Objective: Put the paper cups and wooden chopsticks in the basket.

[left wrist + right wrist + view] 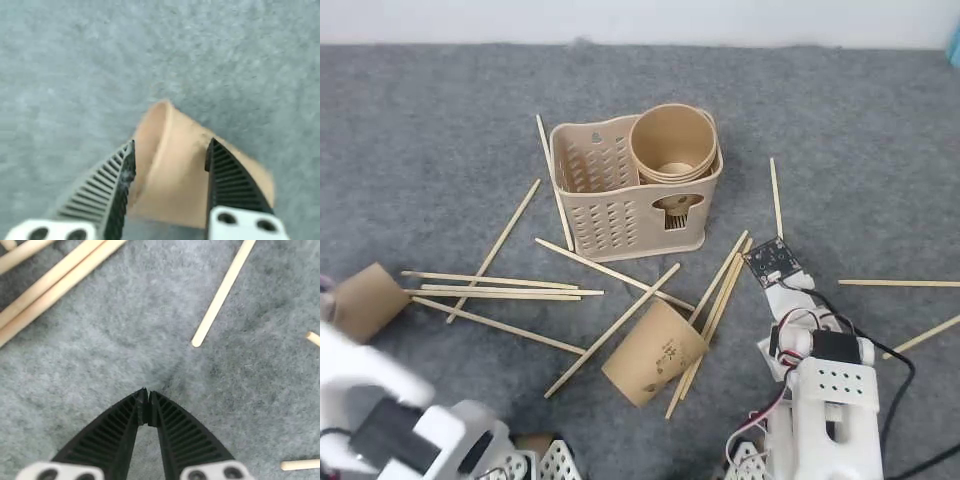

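- At the middle of the grey carpeted surface [440, 100], the perforated beige basket [610, 215] is seen upright. A stack of nested paper cups [672, 150] is held in its right compartment, while its left compartment is seen open.
- One wooden chopstick [555, 180] is laid along the basket's left side.
- Near of the basket, a second paper cup [655, 352] is laid on its side, with crossed chopsticks [715, 300] touching it on the right.
- Left of the basket, a loose bundle of chopsticks [500, 288] is spread flat across the surface.
- At the far left edge, a third paper cup [365, 300] is laid on its side. Over it is the left gripper [171, 145], whose ribbed fingers [117, 185] are part open, the left one at the cup's mouth and the right one over its body; whether they touch it cannot be told.
- At the near right, the right gripper [148, 395] is held over bare surface with its fingers pressed together and nothing between them. A single chopstick [222, 292] lies just beyond it.
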You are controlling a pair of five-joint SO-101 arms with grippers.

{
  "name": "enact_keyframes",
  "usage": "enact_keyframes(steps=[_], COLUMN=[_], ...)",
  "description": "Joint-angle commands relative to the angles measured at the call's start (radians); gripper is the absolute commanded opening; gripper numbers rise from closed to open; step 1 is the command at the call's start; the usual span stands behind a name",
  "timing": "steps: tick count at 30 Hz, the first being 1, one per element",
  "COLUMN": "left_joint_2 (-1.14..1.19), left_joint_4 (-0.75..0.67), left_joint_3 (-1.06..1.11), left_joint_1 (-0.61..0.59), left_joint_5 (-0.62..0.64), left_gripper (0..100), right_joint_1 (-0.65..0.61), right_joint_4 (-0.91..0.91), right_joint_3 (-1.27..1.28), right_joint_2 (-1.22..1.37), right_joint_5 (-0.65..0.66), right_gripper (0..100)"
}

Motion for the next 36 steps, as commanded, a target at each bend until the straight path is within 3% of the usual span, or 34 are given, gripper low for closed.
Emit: enact_keyframes(steps=[1, 10, 15, 20, 29, 36], left_joint_2=[-0.011, -0.014, -0.086, -0.219, -0.514, -0.618], left_joint_4=[-0.144, -0.186, -0.186, -0.17, -0.017, 0.209], left_joint_3=[0.071, 0.108, 0.088, 0.099, 0.093, -0.09], left_joint_1=[0.086, 0.189, 0.19, 0.233, 0.364, 0.628], left_joint_5=[0.137, 0.298, 0.299, 0.299, 0.299, 0.169], left_gripper=[22, 21, 1, 1, 1, 1], right_joint_1=[0.004, 0.002, 0.002, 0.002, 0.002, 0.005], right_joint_4=[0.013, 0.013, 0.008, 0.008, 0.012, 0.013], right_joint_3=[-0.008, -0.008, -0.008, -0.008, -0.008, -0.008], right_joint_2=[-0.021, -0.021, -0.021, -0.021, -0.021, -0.021], right_joint_5=[0.018, 0.018, 0.018, 0.018, 0.017, 0.012], right_gripper=[0.7, 0.7, 0.7, 0.7, 0.7, 0.7])
